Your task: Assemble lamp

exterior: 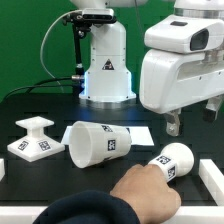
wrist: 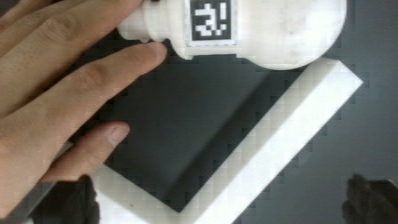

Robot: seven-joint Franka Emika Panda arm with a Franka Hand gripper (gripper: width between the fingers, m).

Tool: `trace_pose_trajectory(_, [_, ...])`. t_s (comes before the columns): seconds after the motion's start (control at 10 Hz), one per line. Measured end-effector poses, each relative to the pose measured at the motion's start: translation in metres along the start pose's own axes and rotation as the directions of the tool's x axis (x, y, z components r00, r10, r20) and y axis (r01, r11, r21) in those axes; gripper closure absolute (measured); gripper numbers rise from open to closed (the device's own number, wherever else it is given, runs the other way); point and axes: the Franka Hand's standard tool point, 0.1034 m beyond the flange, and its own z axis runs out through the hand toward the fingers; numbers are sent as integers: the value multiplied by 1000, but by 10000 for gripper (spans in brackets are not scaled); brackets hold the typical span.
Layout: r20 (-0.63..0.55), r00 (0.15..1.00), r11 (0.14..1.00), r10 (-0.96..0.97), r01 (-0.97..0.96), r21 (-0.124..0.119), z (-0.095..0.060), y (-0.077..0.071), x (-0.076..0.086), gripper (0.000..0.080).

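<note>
The square stepped lamp base (exterior: 35,138) stands at the exterior view's left. The tapered shade (exterior: 95,143) lies on its side in the middle. The bulb (exterior: 172,160) lies at the right, with a person's hand (exterior: 140,185) touching it. In the wrist view the bulb (wrist: 231,30) shows its tag with the hand (wrist: 71,90) against it. My gripper (exterior: 192,120) hangs above the bulb, apart from it. It is open and empty, and its dark fingertips (wrist: 63,200) show wide apart in the wrist view.
A white rail with a corner (wrist: 302,120) edges the black table by the bulb, and it also shows at the exterior view's right (exterior: 212,172). The marker board (exterior: 135,131) lies behind the shade. The robot pedestal (exterior: 105,70) stands at the back.
</note>
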Motion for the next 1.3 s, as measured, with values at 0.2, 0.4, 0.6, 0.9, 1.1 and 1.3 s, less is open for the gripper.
trace_pose_trajectory(0.2, [5, 1000, 1000, 0, 0, 2, 0, 0, 0, 100])
trace_pose_trajectory(0.4, [4, 1000, 1000, 0, 0, 3, 0, 0, 0, 100])
trace_pose_trajectory(0.6, [4, 1000, 1000, 0, 0, 3, 0, 0, 0, 100])
trace_pose_trajectory(0.9, [4, 1000, 1000, 0, 0, 3, 0, 0, 0, 100])
trace_pose_trajectory(1.1, [4, 1000, 1000, 0, 0, 3, 0, 0, 0, 100])
trace_pose_trajectory(1.3, [-8, 999, 998, -46, 46, -43, -14, -4, -1, 100])
